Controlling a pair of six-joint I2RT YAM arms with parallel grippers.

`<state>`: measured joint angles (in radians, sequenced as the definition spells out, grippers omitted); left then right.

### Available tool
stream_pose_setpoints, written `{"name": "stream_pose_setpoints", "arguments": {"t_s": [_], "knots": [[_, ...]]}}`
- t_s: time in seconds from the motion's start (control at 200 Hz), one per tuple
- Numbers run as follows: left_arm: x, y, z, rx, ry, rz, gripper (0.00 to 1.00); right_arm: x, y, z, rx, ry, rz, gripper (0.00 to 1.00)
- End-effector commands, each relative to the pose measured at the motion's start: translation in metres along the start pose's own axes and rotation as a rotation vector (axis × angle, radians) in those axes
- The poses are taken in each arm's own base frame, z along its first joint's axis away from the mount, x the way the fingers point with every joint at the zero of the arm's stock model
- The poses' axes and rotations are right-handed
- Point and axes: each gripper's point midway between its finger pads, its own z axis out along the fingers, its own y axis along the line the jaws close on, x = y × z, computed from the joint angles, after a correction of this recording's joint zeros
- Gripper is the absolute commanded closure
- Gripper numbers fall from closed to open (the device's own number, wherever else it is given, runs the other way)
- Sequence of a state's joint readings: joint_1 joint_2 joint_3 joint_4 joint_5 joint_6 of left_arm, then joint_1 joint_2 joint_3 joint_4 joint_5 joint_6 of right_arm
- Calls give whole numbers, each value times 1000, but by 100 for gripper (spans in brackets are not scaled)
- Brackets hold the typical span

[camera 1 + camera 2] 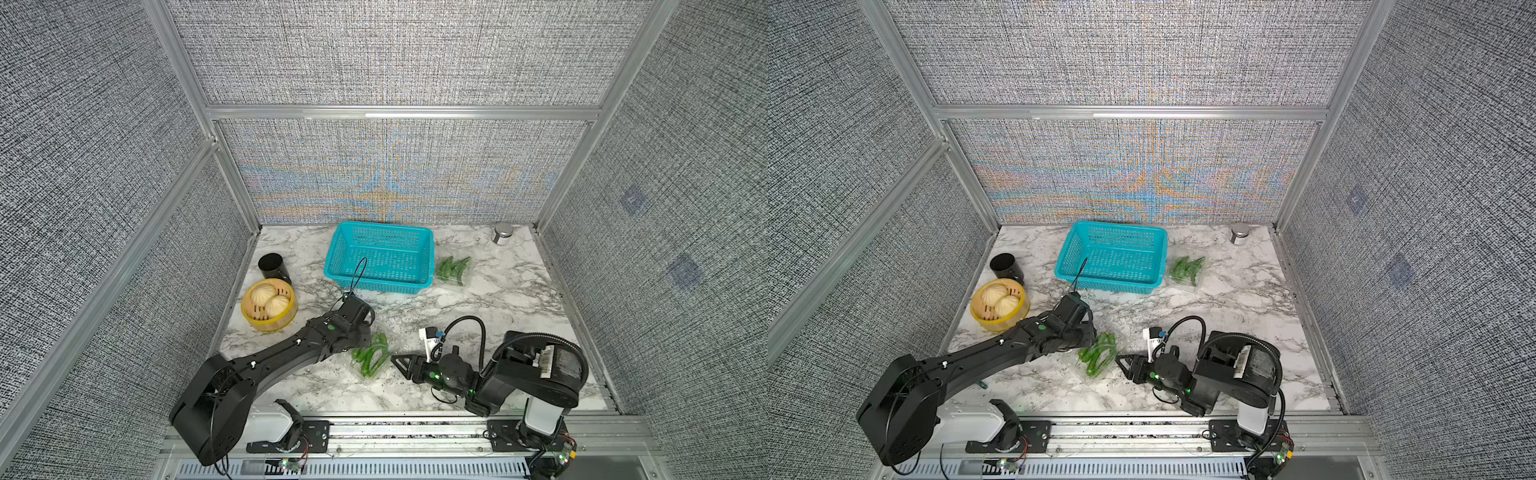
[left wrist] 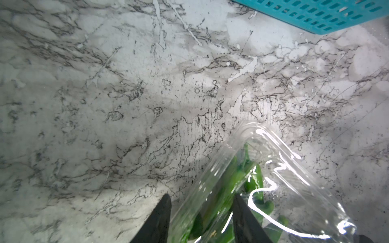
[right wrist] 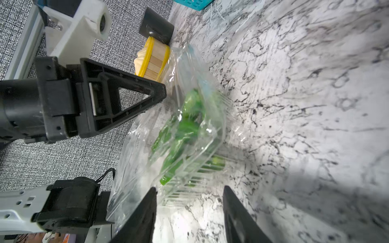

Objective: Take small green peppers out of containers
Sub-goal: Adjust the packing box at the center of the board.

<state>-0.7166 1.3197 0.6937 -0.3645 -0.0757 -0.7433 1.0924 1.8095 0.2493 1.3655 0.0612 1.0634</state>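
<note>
A clear container [image 1: 376, 365] of small green peppers [image 1: 369, 356] lies near the table's front, between my two grippers, in both top views [image 1: 1098, 358]. My left gripper [image 2: 203, 202] is at its left far corner. The jaws stand apart astride the plastic wall, with peppers [image 2: 254, 181] beyond. My right gripper [image 3: 190, 188] is open just short of the container's [image 3: 210, 147] right end, and one finger brushes the raised clear lid flap. A second container with peppers [image 1: 452, 270] sits to the right of the basket.
A teal perforated basket [image 1: 380, 255] stands at the back centre. At the left edge are a yellow steamer with buns [image 1: 269, 305] and a black cup [image 1: 273, 266]. A small metal jar [image 1: 503, 233] sits in the back right corner.
</note>
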Motion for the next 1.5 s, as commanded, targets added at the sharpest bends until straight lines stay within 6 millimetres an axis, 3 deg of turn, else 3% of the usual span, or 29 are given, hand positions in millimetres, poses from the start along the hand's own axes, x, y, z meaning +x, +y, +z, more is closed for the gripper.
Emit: {"name": "stream_pose_setpoints", "arguments": {"t_s": [0.0, 0.42, 0.565, 0.841, 1.081, 1.201, 1.256, 1.371, 1.496], "knots": [[21, 12, 2, -41, 84, -7, 53, -7, 5, 1, -15, -37, 8, 49], [29, 6, 8, 19, 104, -39, 53, -14, 13, 9, -33, -64, 9, 49], [31, 6, 8, 27, 103, -45, 53, -8, 7, 17, -20, -46, 36, 46], [27, 8, 1, 14, 83, -21, 52, -9, -7, 10, 27, -65, 56, 45], [21, 0, -4, 30, 80, 25, 39, -3, -12, 17, 38, -47, 104, 64], [24, -3, 1, 36, 104, 39, 35, -2, -7, 21, 19, -33, 87, 66], [28, -5, 5, 43, 114, 40, 35, 0, 1, 25, -1, -10, 76, 59], [30, -7, 11, 66, 112, 21, 35, 6, 6, 31, 4, 41, 57, 33], [29, -8, 10, 76, 100, 14, 35, 9, -5, 30, 70, 68, 54, 28]]}}
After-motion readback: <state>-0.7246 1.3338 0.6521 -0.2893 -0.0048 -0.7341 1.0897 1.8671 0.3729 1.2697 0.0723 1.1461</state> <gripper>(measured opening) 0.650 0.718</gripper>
